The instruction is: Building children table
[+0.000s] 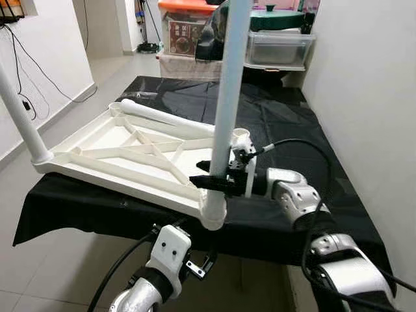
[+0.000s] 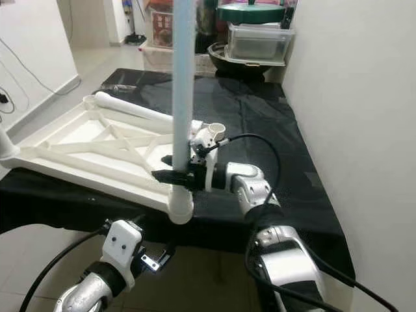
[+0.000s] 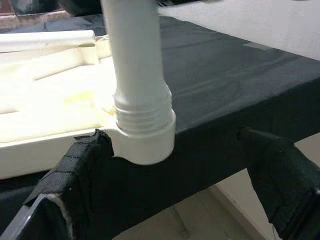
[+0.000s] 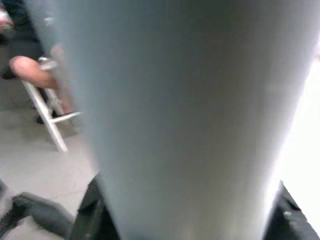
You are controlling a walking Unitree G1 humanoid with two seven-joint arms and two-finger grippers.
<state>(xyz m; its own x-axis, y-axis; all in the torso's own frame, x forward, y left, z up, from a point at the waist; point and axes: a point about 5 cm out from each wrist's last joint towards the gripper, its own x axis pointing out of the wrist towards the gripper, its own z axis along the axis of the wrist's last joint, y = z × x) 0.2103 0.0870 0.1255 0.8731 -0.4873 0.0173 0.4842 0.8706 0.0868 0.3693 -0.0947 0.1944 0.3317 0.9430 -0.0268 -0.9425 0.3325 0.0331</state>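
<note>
- Children table top point(image 1: 123, 153): upside down on black cloth point(image 1: 286, 117).
- Legs: 2 upright in corner sockets; 1 loose leg point(image 1: 166, 117) lying on the frame; 2 sockets point(image 1: 241, 136) empty.
- Right gripper point(image 1: 218, 175): clamped on near leg point(image 1: 229, 97), threads showing, likely not fully screwed.
- Left gripper point(image 3: 175, 175): spread, empty, below the corner.

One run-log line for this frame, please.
right gripper: shut on upright table leg above corner socket | left gripper: open below table edge | tabletop: upside down

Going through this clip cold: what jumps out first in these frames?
A white table leg stands upright in the near corner socket of the upturned white tabletop, which lies on a black-covered surface. The right gripper is clamped around that leg just above the socket. The left gripper waits open below the corner.
</note>
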